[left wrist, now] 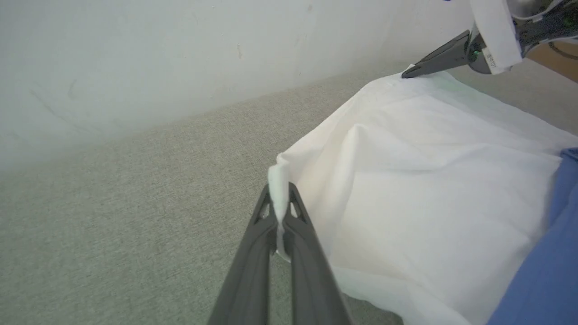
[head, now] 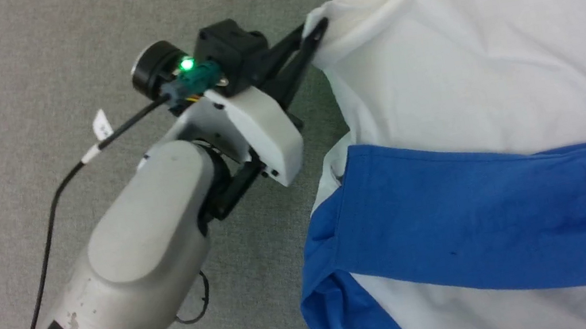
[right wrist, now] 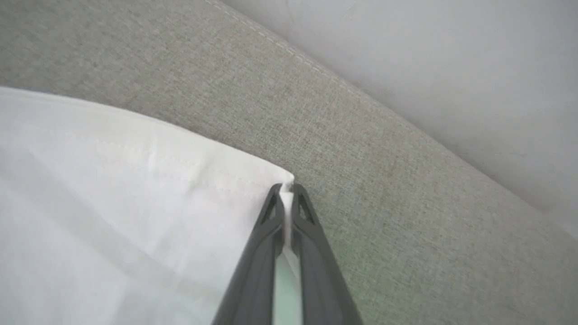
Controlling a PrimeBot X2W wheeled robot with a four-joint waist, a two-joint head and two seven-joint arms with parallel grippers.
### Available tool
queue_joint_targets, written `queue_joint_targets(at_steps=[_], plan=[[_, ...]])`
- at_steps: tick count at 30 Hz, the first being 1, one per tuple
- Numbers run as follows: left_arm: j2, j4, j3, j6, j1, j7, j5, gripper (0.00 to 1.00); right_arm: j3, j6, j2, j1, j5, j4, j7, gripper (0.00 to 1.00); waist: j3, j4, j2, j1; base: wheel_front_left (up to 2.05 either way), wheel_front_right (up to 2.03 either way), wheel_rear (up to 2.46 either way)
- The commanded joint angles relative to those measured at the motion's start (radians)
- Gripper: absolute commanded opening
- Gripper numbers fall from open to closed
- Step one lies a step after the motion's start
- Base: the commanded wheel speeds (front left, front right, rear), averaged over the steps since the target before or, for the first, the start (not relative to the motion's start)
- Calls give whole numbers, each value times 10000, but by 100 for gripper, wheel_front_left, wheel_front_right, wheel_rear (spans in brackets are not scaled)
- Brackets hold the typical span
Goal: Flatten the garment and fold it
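One garment (head: 488,71), one left pincer (left wrist: 281,198) clamped on it, one right pincer (right wrist: 286,189) likewise

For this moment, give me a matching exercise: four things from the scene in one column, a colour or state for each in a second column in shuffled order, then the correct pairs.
Things:
1. left gripper
2. sleeve of the garment
3. light on the left wrist
4. surface under the garment

Colours or states:
A. glowing green
B. grey and woven
C. shut on a white corner of the garment
D. bright blue, lying across the white body

Pairs: 1-C, 2-D, 3-A, 4-B
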Motion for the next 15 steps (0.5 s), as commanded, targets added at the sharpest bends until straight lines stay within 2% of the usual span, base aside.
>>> queue_joint_targets(at_steps=[1,8,15], plan=[[94,47,80,82,-1,-53,-19,0,80,62,80,294,66,132,-65,0,-441,-365,-1,-1,0,0,0],[665,420,532,282,276,-259,-235,0,-18,62,595,642,389,414,-1831,0,-1697,-1248,-1,-1,0,0,0],[1124,457,770,496,792,-259,-459,0,70,62,451,1523,1067,-145,-3074,0,-2771,-1864,-1,-1,0,0,0]])
